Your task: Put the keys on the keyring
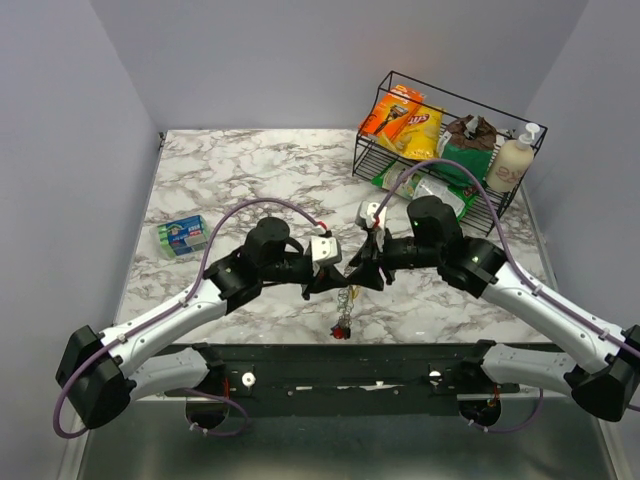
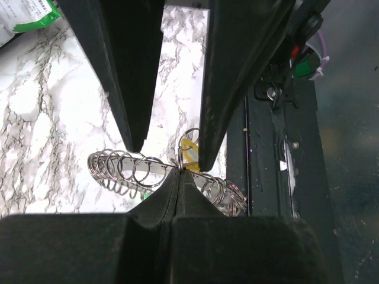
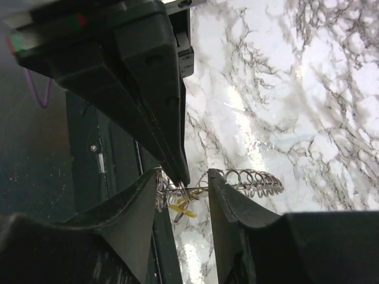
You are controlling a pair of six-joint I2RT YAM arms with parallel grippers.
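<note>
Over the near middle of the surface (image 1: 250, 170), my left end effector (image 1: 332, 280) is clenched on the keyring (image 2: 127, 171), while my right end effector (image 1: 364, 271) stands released, fingers spread either side of a yellow key (image 3: 180, 207) on that keyring; other keys (image 1: 342, 328) dangle below

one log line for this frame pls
left gripper: shut on keyring | right gripper: open, fingers either side of yellow key | location: centre, near table edge
</note>
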